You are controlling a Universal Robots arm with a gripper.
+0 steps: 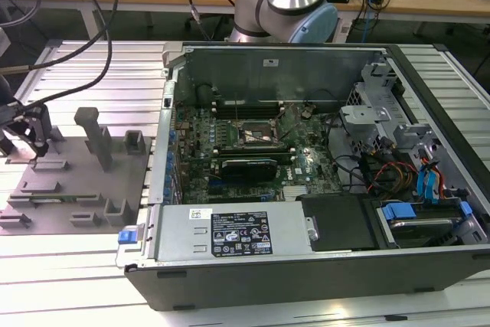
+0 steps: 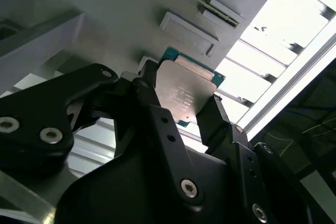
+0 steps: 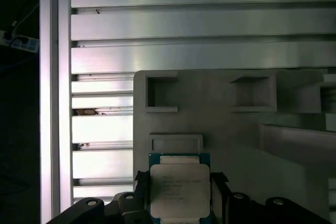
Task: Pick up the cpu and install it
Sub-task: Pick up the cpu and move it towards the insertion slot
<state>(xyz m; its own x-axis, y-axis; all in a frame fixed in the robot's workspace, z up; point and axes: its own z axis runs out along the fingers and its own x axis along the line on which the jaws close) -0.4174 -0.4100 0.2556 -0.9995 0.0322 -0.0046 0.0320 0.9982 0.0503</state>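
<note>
In both wrist views the cpu (image 2: 184, 90) (image 3: 180, 188), a silvery square chip on a green rim, sits between the two black fingers (image 2: 214, 116) (image 3: 219, 192) of my gripper (image 2: 181, 100) (image 3: 180, 195), which is shut on its opposite edges. It is just over the grey plastic tray (image 3: 226, 129), beside a small rectangular recess. In the exterior view my gripper (image 1: 32, 137) is at the far left, over the tray's (image 1: 76, 189) left end. The open computer case (image 1: 321, 266) lies to the exterior view's right, with the black socket frame (image 1: 256, 137) on its green board.
Upright posts (image 1: 96, 135) and small blocks stand on the tray near my gripper. Ribbed aluminium table slats (image 3: 184, 24) surround the tray. Cables hang over the exterior view's upper left. Inside the case are drive bays, a power supply and bundled wires.
</note>
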